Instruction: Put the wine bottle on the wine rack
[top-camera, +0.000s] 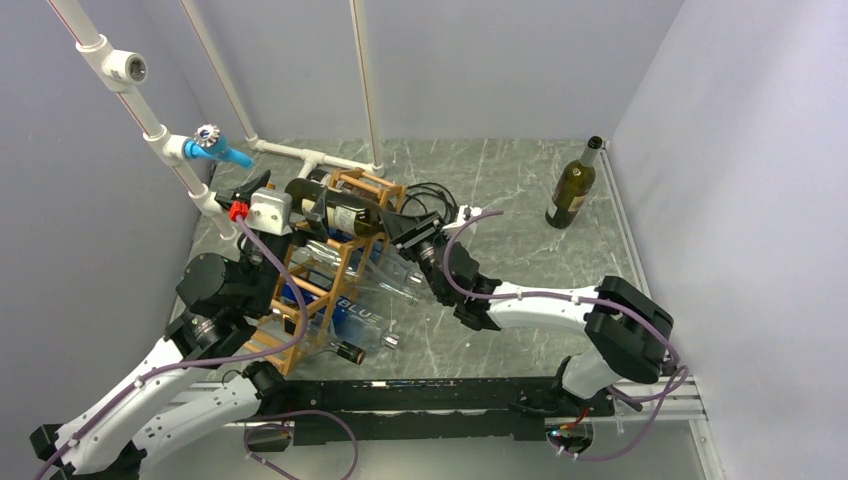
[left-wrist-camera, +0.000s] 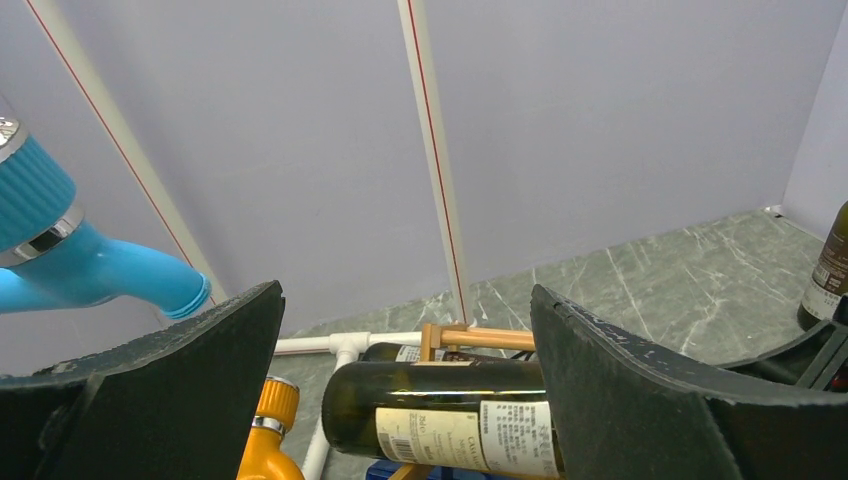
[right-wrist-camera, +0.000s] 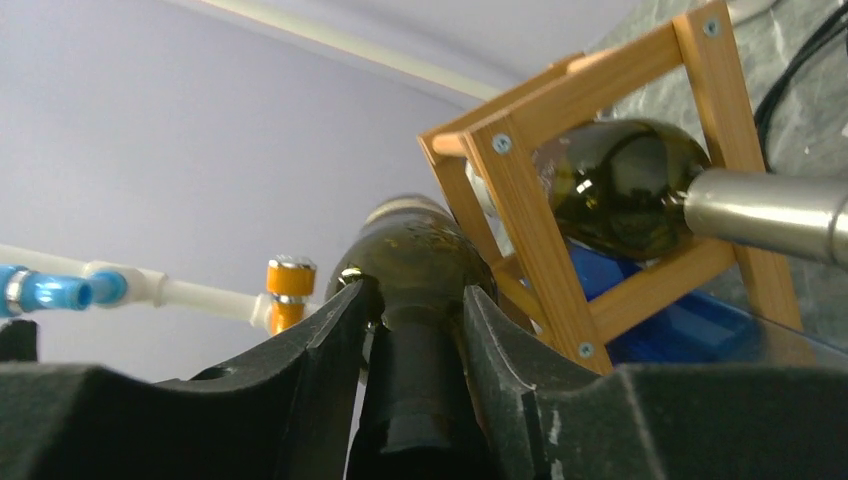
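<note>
The wine bottle (top-camera: 345, 214), dark green with a pale label, lies on its side across the top of the wine rack (top-camera: 340, 268), a lattice of orange-brown sticks. My right gripper (top-camera: 405, 229) is shut on its neck at the rack's right side. In the right wrist view the fingers (right-wrist-camera: 330, 330) hug the dark neck (right-wrist-camera: 420, 360), with the bottle's shoulder (right-wrist-camera: 420, 245) beyond. My left gripper (top-camera: 255, 192) stands wide open at the rack's far left end. In the left wrist view the bottle's base (left-wrist-camera: 440, 410) lies below and between the open fingers (left-wrist-camera: 620, 370), untouched.
Another dark bottle (top-camera: 572, 188) stands upright at the back right. Clear and blue-labelled bottles (top-camera: 360, 312) fill the rack's lower cells; a dark bottle with a silver cap (right-wrist-camera: 620, 185) lies in one. White pipes with a blue valve (top-camera: 212, 148) and an orange valve (left-wrist-camera: 268, 430) run along the left.
</note>
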